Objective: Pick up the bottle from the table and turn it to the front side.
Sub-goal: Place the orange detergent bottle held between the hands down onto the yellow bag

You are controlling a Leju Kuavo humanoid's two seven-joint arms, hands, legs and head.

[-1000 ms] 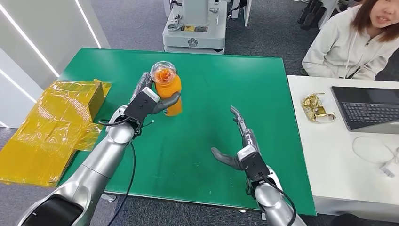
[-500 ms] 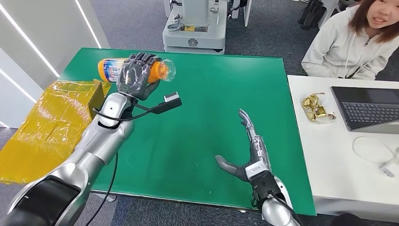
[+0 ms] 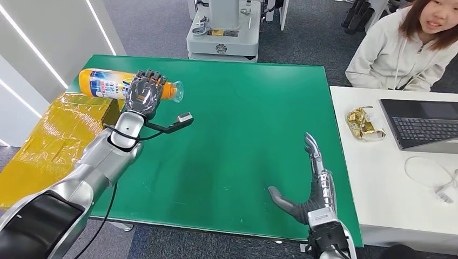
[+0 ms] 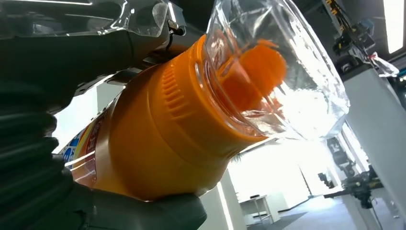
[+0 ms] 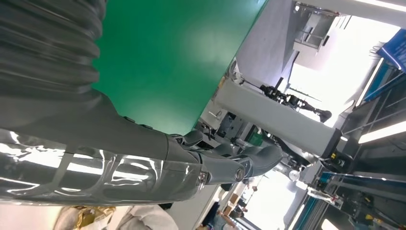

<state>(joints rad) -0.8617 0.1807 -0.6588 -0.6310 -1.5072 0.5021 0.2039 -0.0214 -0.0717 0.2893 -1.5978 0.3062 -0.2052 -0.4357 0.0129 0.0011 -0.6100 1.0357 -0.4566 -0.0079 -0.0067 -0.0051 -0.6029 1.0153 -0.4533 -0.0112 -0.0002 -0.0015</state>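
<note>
Left hand (image 3: 142, 95) grips the orange bottle (image 3: 102, 84) above the green table's (image 3: 243, 118) far-left corner. Bottle lies horizontal, clear cap to the right, base to the left. Right hand (image 3: 313, 197) empty, fingers spread, near the table's front edge.

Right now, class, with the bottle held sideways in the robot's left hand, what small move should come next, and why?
Probably roll the wrist a little further. The left hand grips the orange bottle lying level above the green table, its printed label only partly facing the camera. The right hand is open.
</note>
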